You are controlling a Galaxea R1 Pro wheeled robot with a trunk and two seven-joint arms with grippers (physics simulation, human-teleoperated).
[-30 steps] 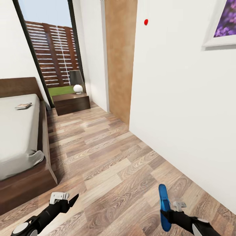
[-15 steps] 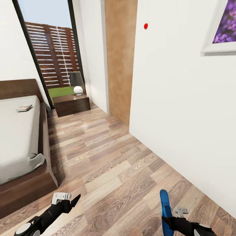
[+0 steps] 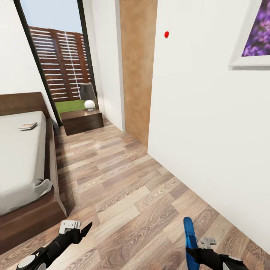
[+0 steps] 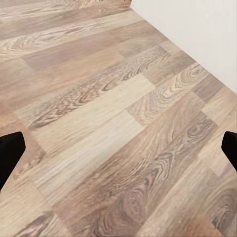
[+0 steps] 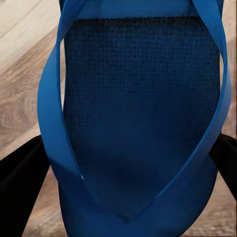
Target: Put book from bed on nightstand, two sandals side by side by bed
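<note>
The sandal point(image 3: 189, 240) is at the lower right of the head view, held on edge above the floor point(image 3: 127, 176). The right gripper point(image 5: 126, 163) has its fingers closed on it; in the right wrist view a dark finger point(image 5: 19, 182) sits against each side of the blue sole and strap. Only one sandal can be seen.

The left gripper point(image 3: 77, 228) is at the lower left of the head view. In the left wrist view its fingertips point(image 4: 10, 153) stand at opposite frame edges, wide apart, holding nothing, with bare planks between them.

The book point(image 3: 28, 126) lies on the bed point(image 3: 22, 161) at the left of the head view, near the headboard. The nightstand point(image 3: 81, 120) stands in the upper left beyond the bed, carrying a lamp point(image 3: 88, 98).

Risks from here:
- The sandal is gripped across its width. A sharp base turn or arm swing may let it rotate or slip out.
- The bed's corner point(image 3: 56, 204) is near the left arm. Driving in too tight may cause a strike.
- Your book placement must use the free part of the nightstand top. A careless approach may knock the lamp.
- Setting this sandal down at an angle will make pairing harder.
</note>
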